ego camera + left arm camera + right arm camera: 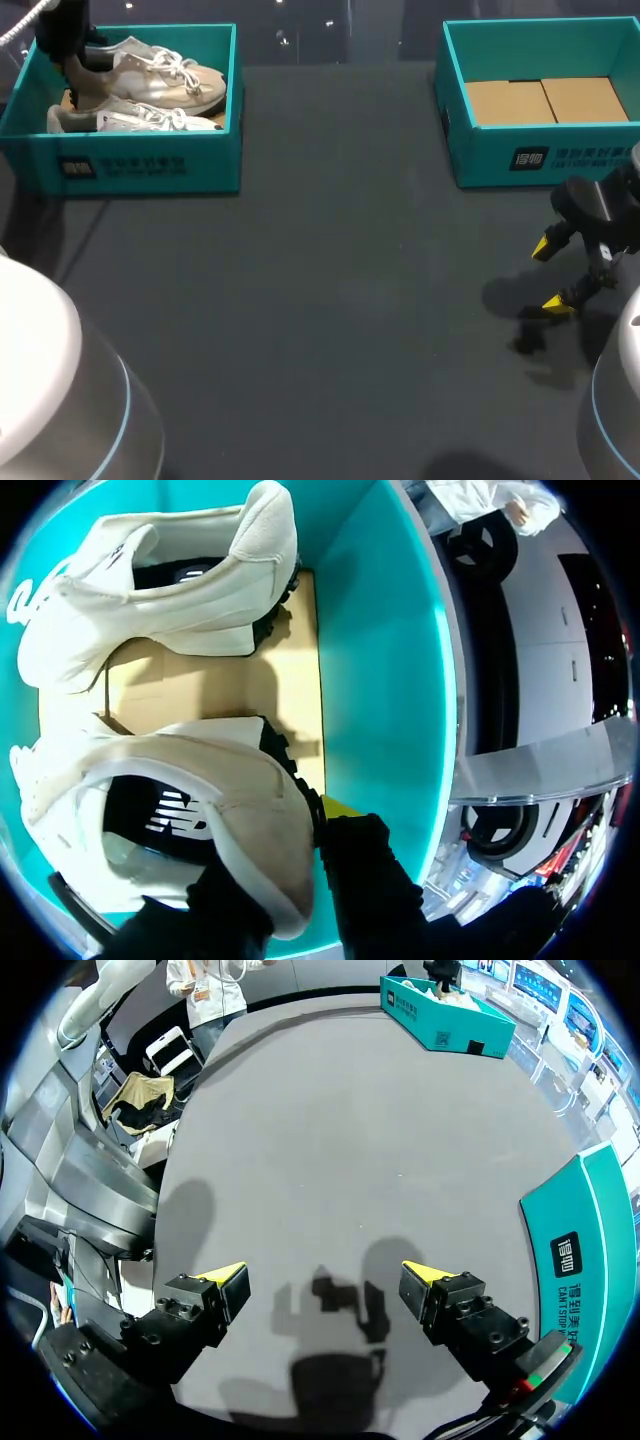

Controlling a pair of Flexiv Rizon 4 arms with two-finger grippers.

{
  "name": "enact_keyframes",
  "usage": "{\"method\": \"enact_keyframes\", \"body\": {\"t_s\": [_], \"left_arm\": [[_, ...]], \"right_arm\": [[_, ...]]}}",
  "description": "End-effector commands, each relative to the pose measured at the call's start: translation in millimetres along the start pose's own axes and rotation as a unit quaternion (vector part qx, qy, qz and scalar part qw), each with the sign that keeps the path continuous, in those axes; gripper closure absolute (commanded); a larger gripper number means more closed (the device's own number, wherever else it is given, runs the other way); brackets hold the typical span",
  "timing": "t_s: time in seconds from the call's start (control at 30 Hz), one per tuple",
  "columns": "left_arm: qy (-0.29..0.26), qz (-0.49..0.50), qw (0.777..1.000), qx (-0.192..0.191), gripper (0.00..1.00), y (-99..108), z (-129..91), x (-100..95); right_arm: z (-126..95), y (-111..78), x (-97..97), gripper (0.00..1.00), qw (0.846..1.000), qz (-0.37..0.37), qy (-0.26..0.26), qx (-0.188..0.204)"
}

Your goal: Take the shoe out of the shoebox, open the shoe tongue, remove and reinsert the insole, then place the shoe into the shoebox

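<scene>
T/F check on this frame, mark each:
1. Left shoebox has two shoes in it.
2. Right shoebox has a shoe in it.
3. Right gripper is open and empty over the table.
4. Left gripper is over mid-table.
1. The left shoebox holds two shoes. True.
2. The right shoebox holds a shoe. False: only its bare cardboard floor shows.
3. The right gripper is open with nothing between its fingers, above the table. True.
4. The left gripper hangs over the middle of the table. False: it is down inside the left shoebox, at the heel of one shoe.
</scene>
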State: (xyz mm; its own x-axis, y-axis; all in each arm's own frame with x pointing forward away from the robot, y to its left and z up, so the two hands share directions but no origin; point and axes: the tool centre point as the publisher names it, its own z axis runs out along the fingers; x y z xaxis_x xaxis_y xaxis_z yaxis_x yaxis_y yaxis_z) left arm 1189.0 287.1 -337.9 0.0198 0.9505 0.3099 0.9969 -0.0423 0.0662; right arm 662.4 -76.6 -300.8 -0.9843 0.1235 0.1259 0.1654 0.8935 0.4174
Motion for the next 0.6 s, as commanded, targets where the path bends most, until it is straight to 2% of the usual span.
{"method": "enact_keyframes", "body": {"t_s": [0.03, 0.57, 0.6], "left_arm": [[0.001, 0.0, 1.0, -0.003, 1.0, 3.8, 7.1, -1.5], [-0.001, 0.003, 1.0, -0.009, 1.0, 9.4, 23.5, -5.1], [-0.001, 0.003, 1.0, -0.009, 0.9, 9.4, 24.7, -5.4]], "right_arm": [[0.2, 0.2, 1.1, 0.0, 1.0, 0.0, -0.001, 0.001], [0.2, 0.2, 1.1, 0.0, 1.0, 0.0, -0.001, 0.001], [0.2, 0.2, 1.1, 0.0, 1.0, 0.0, -0.001, 0.001]]}}
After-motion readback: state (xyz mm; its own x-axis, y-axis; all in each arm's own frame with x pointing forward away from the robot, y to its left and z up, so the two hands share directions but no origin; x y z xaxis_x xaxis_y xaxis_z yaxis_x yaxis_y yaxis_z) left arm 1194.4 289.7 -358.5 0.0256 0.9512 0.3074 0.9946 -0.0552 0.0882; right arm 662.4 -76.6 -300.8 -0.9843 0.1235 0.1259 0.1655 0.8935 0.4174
